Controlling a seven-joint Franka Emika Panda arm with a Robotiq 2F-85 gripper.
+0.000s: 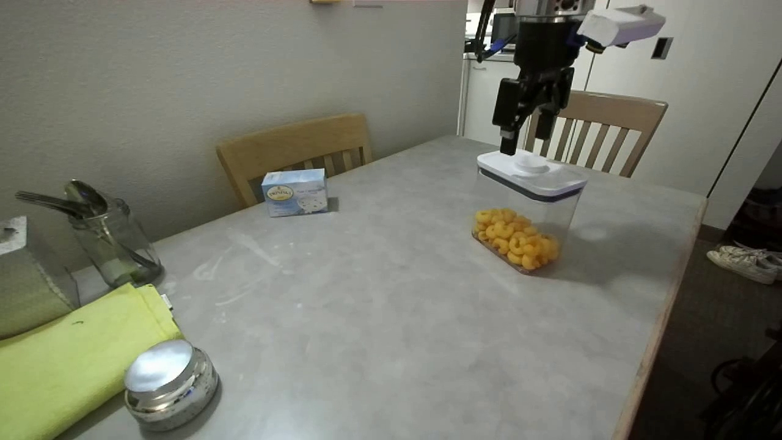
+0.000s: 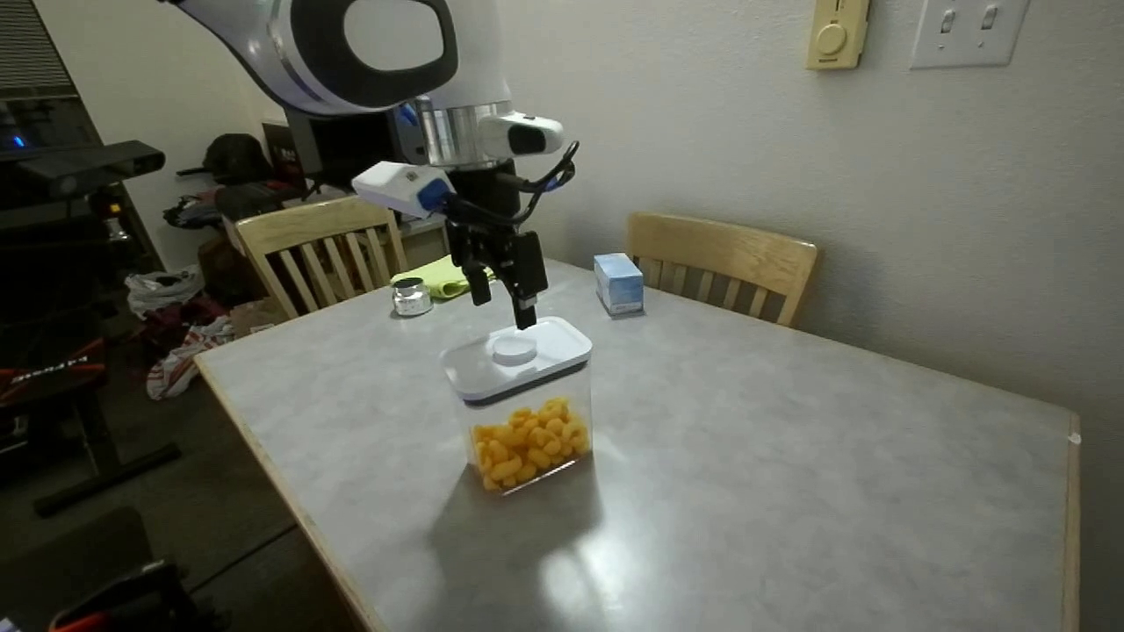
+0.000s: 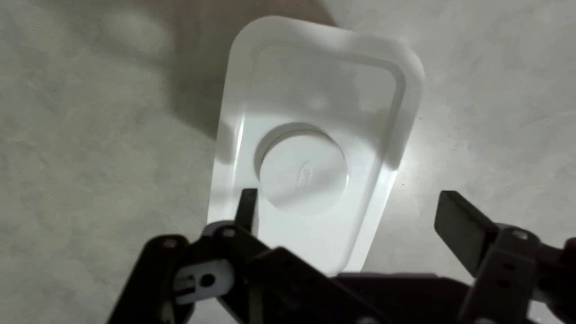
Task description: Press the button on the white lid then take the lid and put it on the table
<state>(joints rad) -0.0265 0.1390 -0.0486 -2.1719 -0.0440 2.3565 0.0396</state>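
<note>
The white lid (image 1: 553, 174) sits level on top of a clear container with yellow ring-shaped food (image 1: 516, 238), which stands on the grey table (image 1: 366, 318). At the lid's centre, the round button (image 2: 515, 350) stands proud of the surface. My gripper (image 2: 503, 312) hangs just above the lid, its fingers spread wide with nothing between them. In the wrist view the button (image 3: 303, 173) lies ahead of the gripper (image 3: 353, 202), closer to the left-hand finger (image 3: 247, 209). The right-hand finger (image 3: 463, 231) is out past the lid's edge, over the table surface. Neither finger visibly touches the lid.
A blue tea box (image 1: 296, 192) is by the table's wall-side edge. Farther off are a silver round tin (image 1: 171, 385), a yellow cloth (image 1: 79, 360) and a glass jar (image 1: 119, 244) with utensils. Wooden chairs (image 2: 724, 263) (image 2: 320, 246) stand against the table.
</note>
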